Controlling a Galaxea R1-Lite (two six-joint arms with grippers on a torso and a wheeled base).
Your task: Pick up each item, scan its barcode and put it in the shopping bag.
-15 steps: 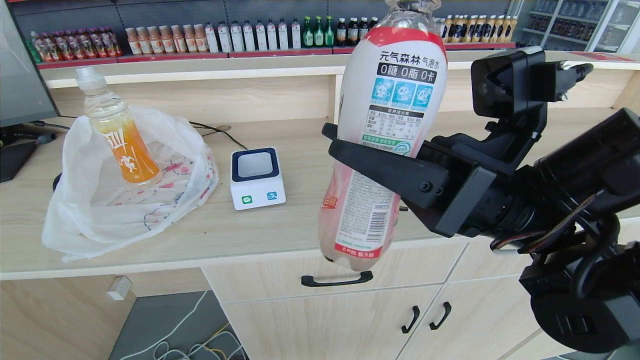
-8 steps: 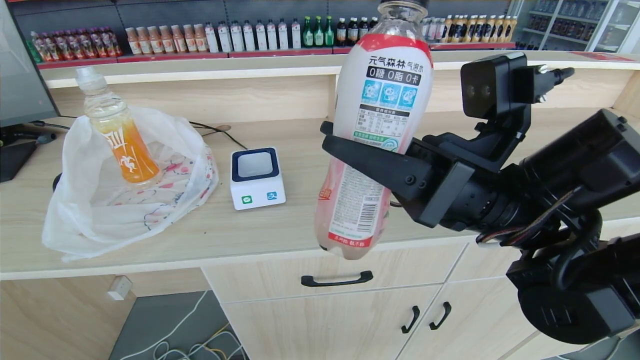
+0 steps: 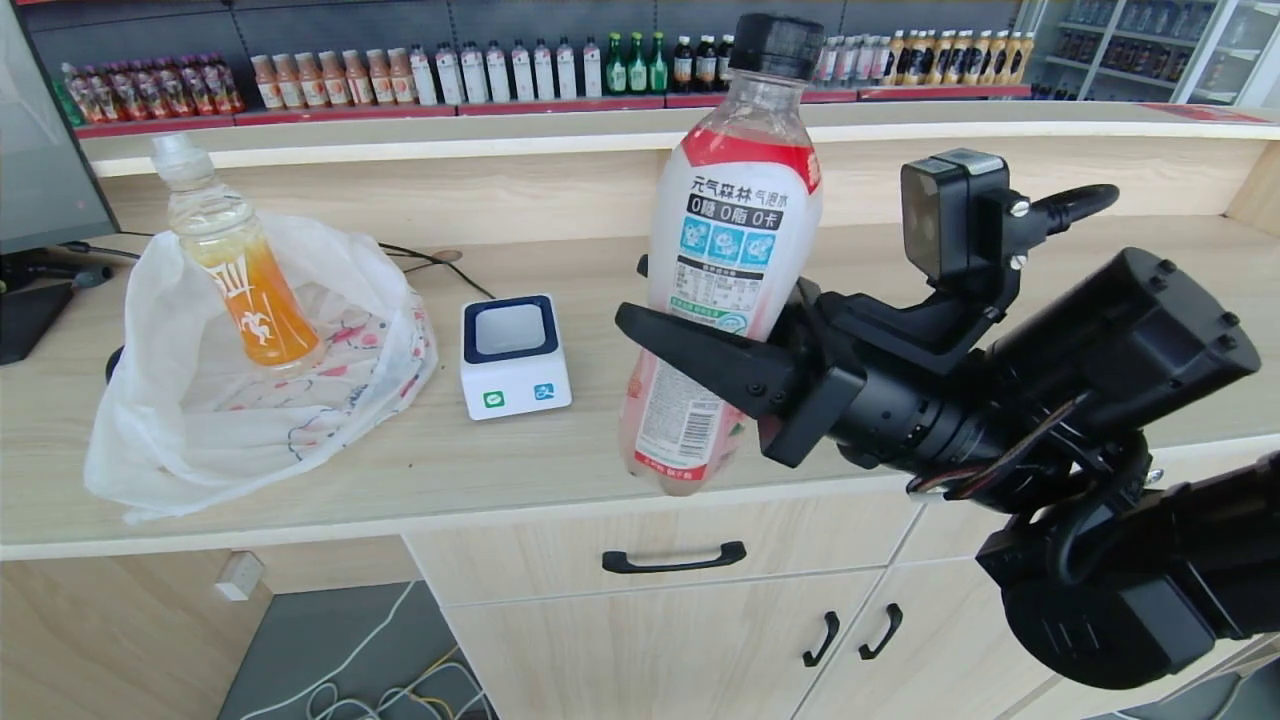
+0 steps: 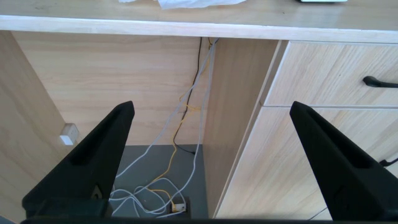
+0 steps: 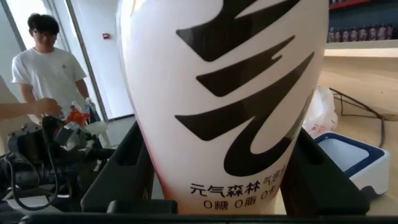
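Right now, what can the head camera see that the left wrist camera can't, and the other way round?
Head camera, not left wrist: the right gripper shut on a pink bottle held in the air, and an orange drink bottle standing in the shopping bag. Left wrist, not head: the left gripper, open, low in front of the cabinet. Both: the counter front edge, the black drawer handle, the loose cables under the counter and a bit of the bag.

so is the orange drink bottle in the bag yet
In. The orange drink bottle stands upright inside the spread-open white shopping bag on the counter.
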